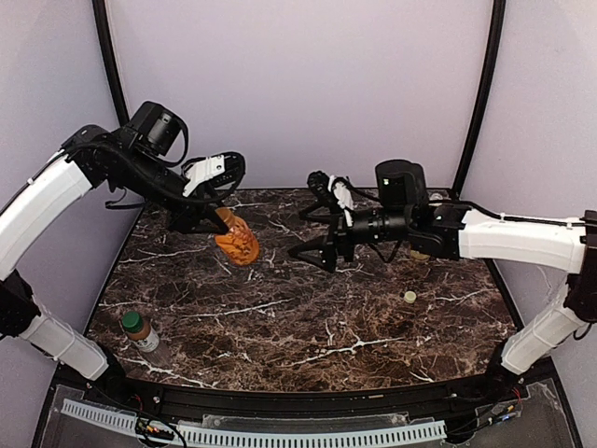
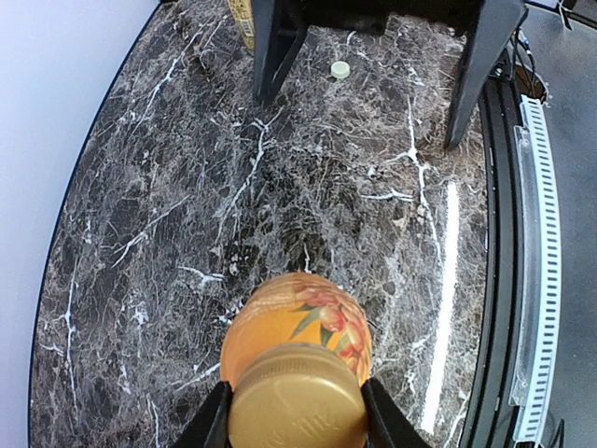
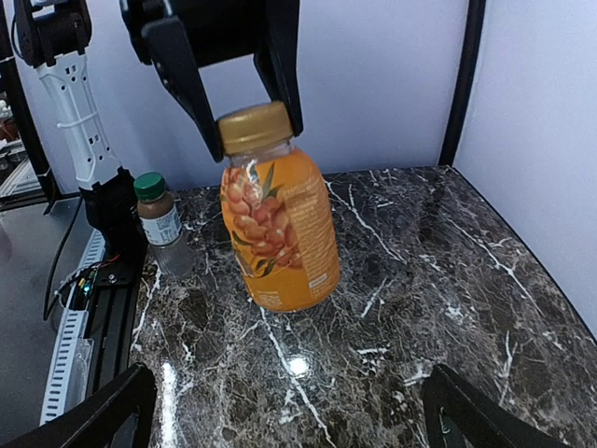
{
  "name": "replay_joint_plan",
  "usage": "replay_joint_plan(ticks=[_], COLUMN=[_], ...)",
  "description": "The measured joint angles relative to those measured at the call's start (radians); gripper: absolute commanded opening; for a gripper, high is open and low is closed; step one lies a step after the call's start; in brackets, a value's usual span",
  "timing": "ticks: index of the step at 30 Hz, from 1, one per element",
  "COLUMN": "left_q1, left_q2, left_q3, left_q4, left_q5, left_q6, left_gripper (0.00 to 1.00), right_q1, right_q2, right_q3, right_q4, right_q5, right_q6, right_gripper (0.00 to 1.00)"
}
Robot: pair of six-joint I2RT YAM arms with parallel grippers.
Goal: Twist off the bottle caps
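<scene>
The left pincer (image 3: 252,126) grips the gold cap (image 2: 297,401) of the orange bottle (image 3: 280,229). The bottle's fat end leans toward the wide-open right pincer (image 1: 304,215).

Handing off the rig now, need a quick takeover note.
Left end effector: shut on the gold cap of the orange bottle, which is tilted.
Right end effector: open, empty, facing it.
Green-capped bottle: upright, near-left corner.
Yellow-labelled bottle: by the right arm, top hidden.
Done: one loose cap lies on the table.
Left: orange and green caps still on.
</scene>
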Motion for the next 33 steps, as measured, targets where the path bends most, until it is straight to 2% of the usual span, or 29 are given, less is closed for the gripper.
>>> replay_joint_plan(ticks=[4, 10, 15, 21, 26, 31, 32, 33], left_q1=[-0.039, -0.070, -0.070, -0.070, -0.070, -0.070, -0.069, -0.070], left_q2=[-0.037, -0.013, -0.007, -0.005, -0.005, -0.003, -0.003, -0.003], left_q3=[0.031, 0.083, 0.097, 0.105, 0.105, 0.108, 0.108, 0.108], left_q4=[-0.074, -0.101, -0.101, -0.097, -0.089, -0.091, -0.091, -0.091], left_q5=[0.004, 0.034, 0.046, 0.045, 0.045, 0.048, 0.048, 0.048], left_q6=[0.020, 0.009, -0.010, -0.020, -0.036, -0.051, -0.052, -0.053], left_gripper=[0.01, 0.01, 0.01, 0.01, 0.01, 0.01, 0.04, 0.15], right_q1=[0.062, 0.100, 0.108, 0.112, 0.118, 0.121, 0.121, 0.121], right_q2=[0.124, 0.233, 0.289, 0.313, 0.337, 0.338, 0.338, 0.338], right_q3=[0.059, 0.156, 0.194, 0.188, 0.188, 0.188, 0.188, 0.188], right_q4=[0.064, 0.158, 0.198, 0.227, 0.226, 0.227, 0.228, 0.229], right_q5=[-0.012, -0.035, -0.046, -0.073, -0.089, -0.093, -0.093, -0.093], right_q6=[-0.026, -0.014, 0.005, 0.031, 0.047, 0.033, 0.030, 0.031], right_gripper=[0.99, 0.99, 0.93, 0.81, 0.61, 0.47, 0.45, 0.44])
